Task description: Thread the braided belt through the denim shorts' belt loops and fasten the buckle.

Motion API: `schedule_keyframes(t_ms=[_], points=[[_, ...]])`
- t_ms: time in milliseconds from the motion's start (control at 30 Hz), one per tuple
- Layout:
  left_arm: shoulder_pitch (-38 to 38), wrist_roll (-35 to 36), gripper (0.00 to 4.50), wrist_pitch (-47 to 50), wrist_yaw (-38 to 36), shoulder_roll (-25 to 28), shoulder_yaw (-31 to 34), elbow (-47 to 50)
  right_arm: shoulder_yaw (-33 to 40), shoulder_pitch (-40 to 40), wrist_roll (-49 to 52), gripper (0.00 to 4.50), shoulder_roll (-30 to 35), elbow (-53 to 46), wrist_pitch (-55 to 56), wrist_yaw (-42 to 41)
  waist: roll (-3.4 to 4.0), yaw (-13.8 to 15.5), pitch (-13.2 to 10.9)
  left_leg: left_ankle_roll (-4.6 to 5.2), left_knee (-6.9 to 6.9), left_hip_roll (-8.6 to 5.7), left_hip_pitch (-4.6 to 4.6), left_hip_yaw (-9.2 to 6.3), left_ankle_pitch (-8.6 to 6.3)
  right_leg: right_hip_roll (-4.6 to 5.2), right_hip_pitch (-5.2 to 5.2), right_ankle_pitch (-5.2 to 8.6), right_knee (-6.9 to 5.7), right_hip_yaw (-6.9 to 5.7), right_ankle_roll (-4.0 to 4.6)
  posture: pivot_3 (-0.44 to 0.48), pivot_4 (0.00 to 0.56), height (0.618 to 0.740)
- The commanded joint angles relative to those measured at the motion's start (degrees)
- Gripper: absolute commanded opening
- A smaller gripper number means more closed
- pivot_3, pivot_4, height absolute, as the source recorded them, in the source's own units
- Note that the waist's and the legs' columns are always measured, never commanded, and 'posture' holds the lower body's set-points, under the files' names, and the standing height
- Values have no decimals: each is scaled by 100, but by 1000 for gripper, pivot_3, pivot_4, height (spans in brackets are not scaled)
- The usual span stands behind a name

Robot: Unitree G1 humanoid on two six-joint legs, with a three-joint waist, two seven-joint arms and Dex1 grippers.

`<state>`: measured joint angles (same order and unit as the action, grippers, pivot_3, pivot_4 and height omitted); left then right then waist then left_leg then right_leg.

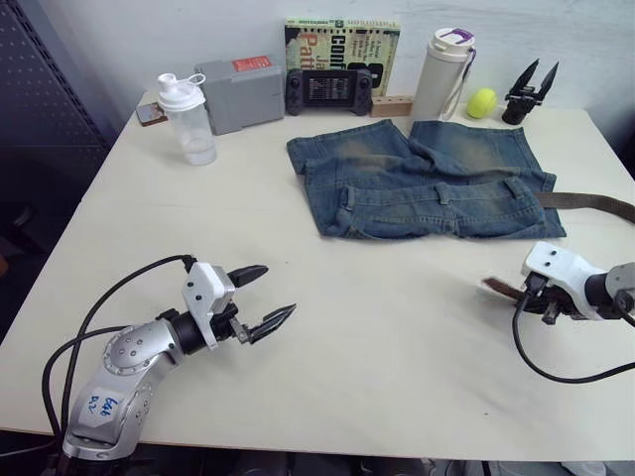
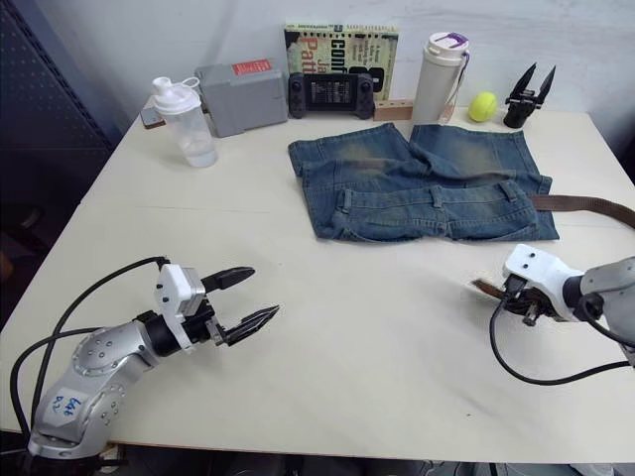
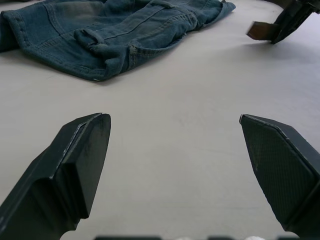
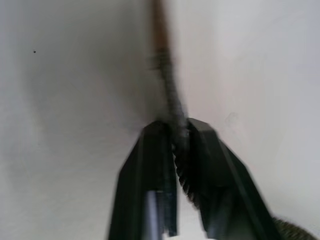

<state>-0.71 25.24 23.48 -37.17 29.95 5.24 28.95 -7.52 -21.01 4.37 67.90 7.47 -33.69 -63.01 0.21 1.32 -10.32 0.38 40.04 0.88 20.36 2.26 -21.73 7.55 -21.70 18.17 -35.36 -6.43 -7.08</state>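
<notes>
White table (image 1: 397,337) against a pale wall, seen from the head: denim shorts (image 1: 427,178) lying flat, well ahead of both grippers. Left gripper (image 1: 260,297) spread wide, empty. Right gripper (image 1: 541,297) clamped on the braided belt (image 1: 501,289), strap running on past the shorts' right edge.

Left wrist: black fingers (image 3: 75,165) wide apart, shorts far ahead.

Right wrist: fingers (image 4: 150,170) pinched narrow on the strap.

The braided belt (image 1: 585,203) runs off the picture's right edge, its buckle end unseen, and its near end (image 4: 167,95) blurs where the right gripper (image 4: 175,135) pinches it, its weave hardly legible.
</notes>
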Motion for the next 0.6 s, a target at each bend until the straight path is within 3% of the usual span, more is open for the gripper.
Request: schedule_keyframes(t_ms=[33,167,300,467,600], points=[[56,134,4500,-40,-63,88,146,176,0,35,-87,35,-124,55,182,-30,-4,-1,2,-1,0,0,-2,-2,0,-1,5,0,2,-3,0,0,150,731],[399,236,4500,-57,-344,325,291,-147,339,183,466,35,-297,-595,352,-427,-4,-27,2,-3,-2,4,-4,-6,-2,-7,8,0,3,-10,0,0,150,731],[1440,326,4500,-36,-917,565,58,-832,561,221,1415,35,-526,-2149,-276,-816,7,-28,-4,-6,-2,8,-5,-6,-2,-13,6,0,0,-13,0,0,150,731],[2746,335,4500,93,-1772,356,-760,-1538,-224,-259,1123,35,-1054,-3063,-672,-267,7,31,-5,-5,8,-8,5,-13,-3,-3,9,-3,2,-22,-6,0,150,731],[3273,229,4500,157,-2204,27,-1393,-1830,-754,-619,938,35,-1471,-3446,-1080,104,7,10,-5,-5,6,-12,15,-15,-3,-4,6,-4,4,-30,-7,0,150,731]])
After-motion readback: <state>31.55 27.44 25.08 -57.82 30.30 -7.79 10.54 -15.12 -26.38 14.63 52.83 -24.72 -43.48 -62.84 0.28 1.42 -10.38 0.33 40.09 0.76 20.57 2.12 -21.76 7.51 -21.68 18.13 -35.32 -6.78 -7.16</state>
